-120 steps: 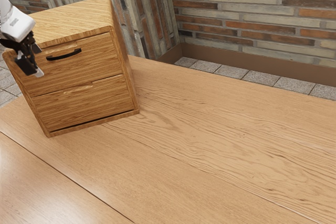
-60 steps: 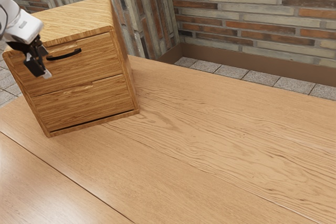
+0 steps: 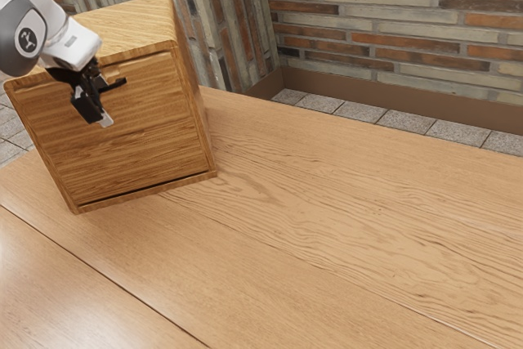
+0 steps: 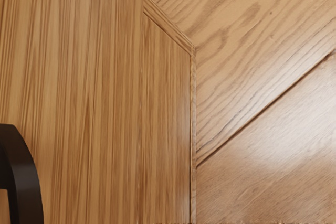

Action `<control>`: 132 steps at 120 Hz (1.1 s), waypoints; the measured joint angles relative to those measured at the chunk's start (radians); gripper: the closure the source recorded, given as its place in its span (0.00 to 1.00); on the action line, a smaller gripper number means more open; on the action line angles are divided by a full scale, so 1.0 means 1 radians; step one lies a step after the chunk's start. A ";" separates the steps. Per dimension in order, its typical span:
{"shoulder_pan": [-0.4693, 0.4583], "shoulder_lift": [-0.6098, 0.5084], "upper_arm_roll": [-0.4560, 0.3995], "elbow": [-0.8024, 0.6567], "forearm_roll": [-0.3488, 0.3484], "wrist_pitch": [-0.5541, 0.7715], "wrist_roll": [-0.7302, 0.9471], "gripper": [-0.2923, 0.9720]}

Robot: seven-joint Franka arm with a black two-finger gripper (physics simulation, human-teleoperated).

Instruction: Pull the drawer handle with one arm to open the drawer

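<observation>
A wooden drawer cabinet (image 3: 143,140) stands at the exterior view's left on the table. The black handle (image 3: 115,83) of its top drawer sticks out just to the right of my gripper (image 3: 93,105). My gripper hangs in front of the upper part of the cabinet front, over the handle's left part, which it hides. In the wrist view a curved black piece of the handle (image 4: 21,182) lies close under the hand, against the cabinet front (image 4: 105,103). The drawer front sits flush with the cabinet.
The wooden table (image 3: 327,226) stretches wide to the exterior view's right of the cabinet. A brick wall (image 3: 392,22) and a stone ledge (image 3: 409,120) run behind the table. The cabinet's base meets the table (image 4: 252,77) well below the hand.
My hand has moved toward the exterior view's right and a little down, from the cabinet's left edge to the top drawer's handle. The cabinet has stayed in place.
</observation>
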 joint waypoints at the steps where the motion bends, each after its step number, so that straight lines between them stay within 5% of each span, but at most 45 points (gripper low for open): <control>1: -0.001 0.000 0.000 0.000 0.000 -0.003 0.000 0.22; 36: -0.010 -0.046 -0.019 0.005 0.009 -0.180 0.000 0.25; 53: 0.121 -0.079 -0.171 0.036 0.031 -0.249 -0.001 0.46; 73: 0.079 -0.117 -0.241 0.145 0.069 -0.333 -0.007 0.32; 88: -0.032 -0.125 -0.273 0.194 0.078 -0.376 -0.010 0.27; 100: -0.019 -0.125 -0.326 0.272 0.074 -0.420 -0.025 0.25; 132: -0.002 -0.149 -0.356 0.310 0.071 -0.663 -0.370 0.24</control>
